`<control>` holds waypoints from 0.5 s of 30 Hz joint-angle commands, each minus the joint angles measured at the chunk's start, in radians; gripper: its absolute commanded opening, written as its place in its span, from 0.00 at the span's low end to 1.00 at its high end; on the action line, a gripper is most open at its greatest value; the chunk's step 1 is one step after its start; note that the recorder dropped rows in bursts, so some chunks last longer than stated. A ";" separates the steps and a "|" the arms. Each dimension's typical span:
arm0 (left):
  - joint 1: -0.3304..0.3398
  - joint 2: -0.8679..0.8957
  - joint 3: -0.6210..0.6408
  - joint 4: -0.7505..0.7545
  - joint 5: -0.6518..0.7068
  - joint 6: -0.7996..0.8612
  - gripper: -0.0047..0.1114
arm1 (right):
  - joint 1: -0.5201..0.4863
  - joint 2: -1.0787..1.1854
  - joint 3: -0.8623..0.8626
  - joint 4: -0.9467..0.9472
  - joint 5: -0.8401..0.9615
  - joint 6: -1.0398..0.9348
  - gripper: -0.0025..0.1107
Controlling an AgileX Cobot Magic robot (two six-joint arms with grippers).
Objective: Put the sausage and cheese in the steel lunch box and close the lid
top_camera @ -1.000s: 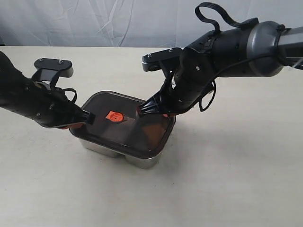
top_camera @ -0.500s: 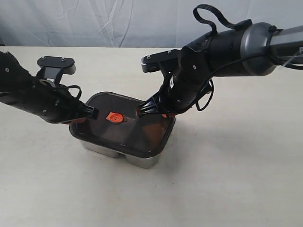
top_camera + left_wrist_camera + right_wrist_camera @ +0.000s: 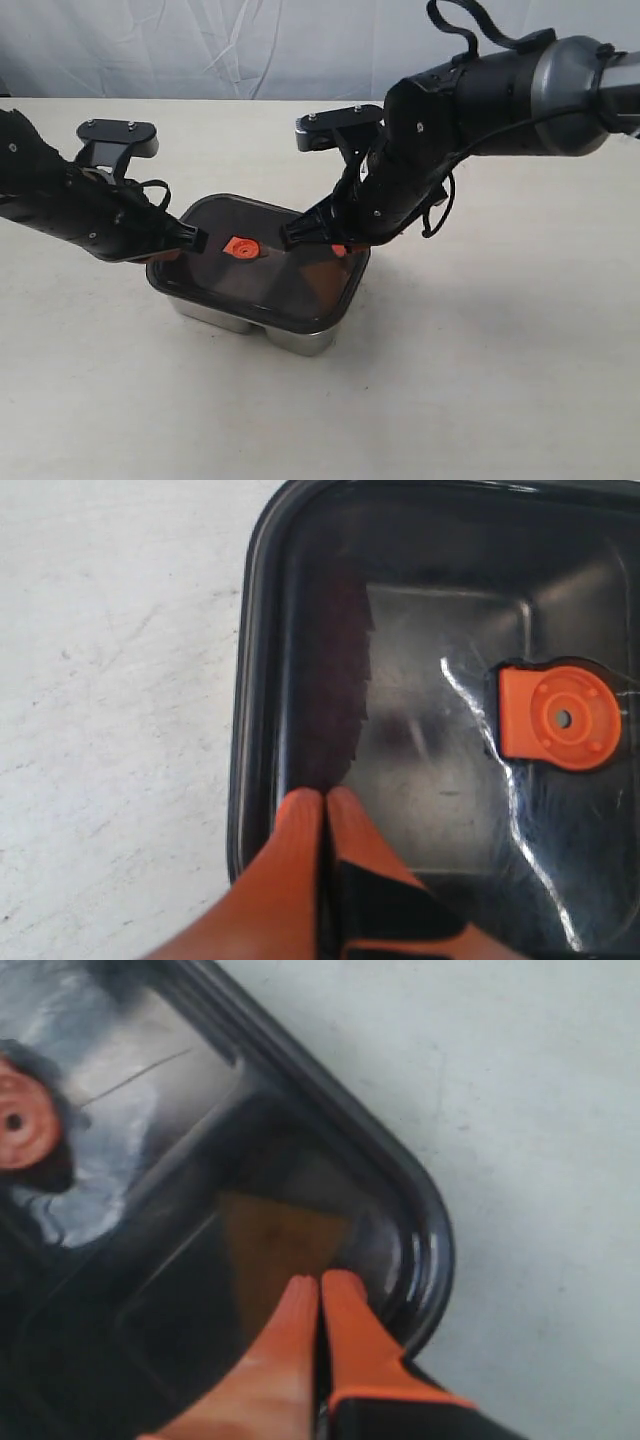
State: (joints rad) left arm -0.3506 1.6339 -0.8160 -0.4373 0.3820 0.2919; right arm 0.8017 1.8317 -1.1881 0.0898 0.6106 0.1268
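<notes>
comparing with half a second ago, my right arm has lifted a little and its tip has slid toward the middle of the frame, while the left arm looks unchanged; a full second back the left tip sat lower, at the lid's edge.

the lid (image 3: 255,275) lies on the box (image 3: 300,340), centre of the exterior view, on the table (image 3: 500,380). the left gripper (image 3: 195,240) comes in from the left edge, its arm angled down, and its tip rests over the lid's left rim. its orange fingers (image 3: 300,830) are pressed together with nothing between them. the right gripper (image 3: 290,237) reaches down from the upper right, elbow high, with its tip over the lid just right of the tab (image 3: 240,247). its fingers (image 3: 350,1310) are likewise squeezed together and empty. i cannot tell whether either tip presses on the lid.

through the smoky lid i make out the sausage (image 3: 335,680) as a dark red strip along the left compartment, and the cheese (image 3: 285,1240) as a brownish wedge in the right one.
</notes>
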 commanded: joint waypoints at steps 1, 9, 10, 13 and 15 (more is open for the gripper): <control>0.001 -0.006 0.008 0.006 0.057 0.005 0.04 | 0.048 -0.044 0.002 0.113 0.036 -0.109 0.02; 0.001 -0.006 0.004 0.006 0.068 0.005 0.04 | 0.130 -0.013 0.027 0.120 0.055 -0.109 0.02; 0.001 -0.008 0.004 0.006 0.068 0.005 0.04 | 0.130 -0.013 0.046 0.120 0.050 -0.109 0.02; 0.001 -0.029 0.004 0.006 0.068 0.005 0.04 | 0.130 -0.007 0.079 0.122 0.039 -0.109 0.02; 0.001 -0.041 0.004 0.006 0.070 0.005 0.04 | 0.130 -0.007 0.100 0.124 0.022 -0.109 0.02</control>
State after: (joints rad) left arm -0.3506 1.6075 -0.8160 -0.4373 0.4368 0.2939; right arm 0.9314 1.8127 -1.1217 0.2220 0.6138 0.0235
